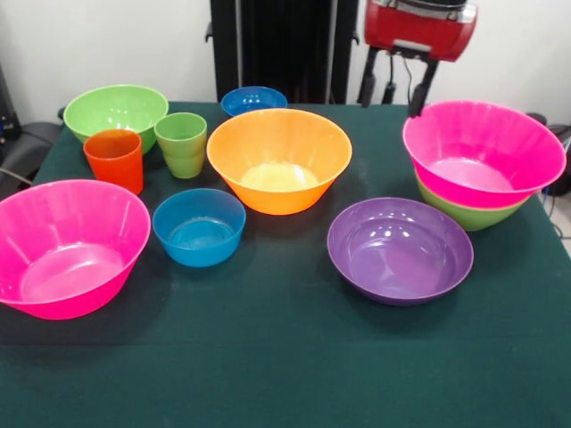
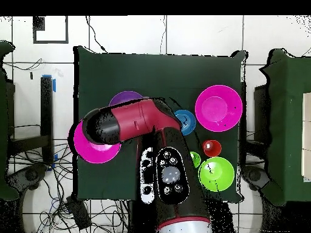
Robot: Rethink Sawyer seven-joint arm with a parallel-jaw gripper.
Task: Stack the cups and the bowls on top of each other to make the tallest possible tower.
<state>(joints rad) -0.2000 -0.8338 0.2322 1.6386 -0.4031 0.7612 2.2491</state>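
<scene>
My gripper [image 1: 393,94] hangs open and empty at the top right of the front view, above the left edge of a pink bowl [image 1: 482,152]. That bowl sits nested in a green bowl [image 1: 468,214]. A purple bowl [image 1: 400,250] lies in front of them. An orange bowl [image 1: 279,159] stands mid-table, with a small blue bowl [image 1: 199,226] in front and another [image 1: 253,99] behind. At the left are a second pink bowl [image 1: 67,245], an orange-red cup [image 1: 114,159], a light green cup [image 1: 182,143] and a green bowl [image 1: 114,111]. In the overhead view my arm [image 2: 130,121] hides the gripper.
All stands on a dark green table [image 1: 285,357]. The black pedestal [image 1: 277,45] rises behind the far edge. Dark chairs [image 2: 285,121] stand at both sides of the table in the overhead view.
</scene>
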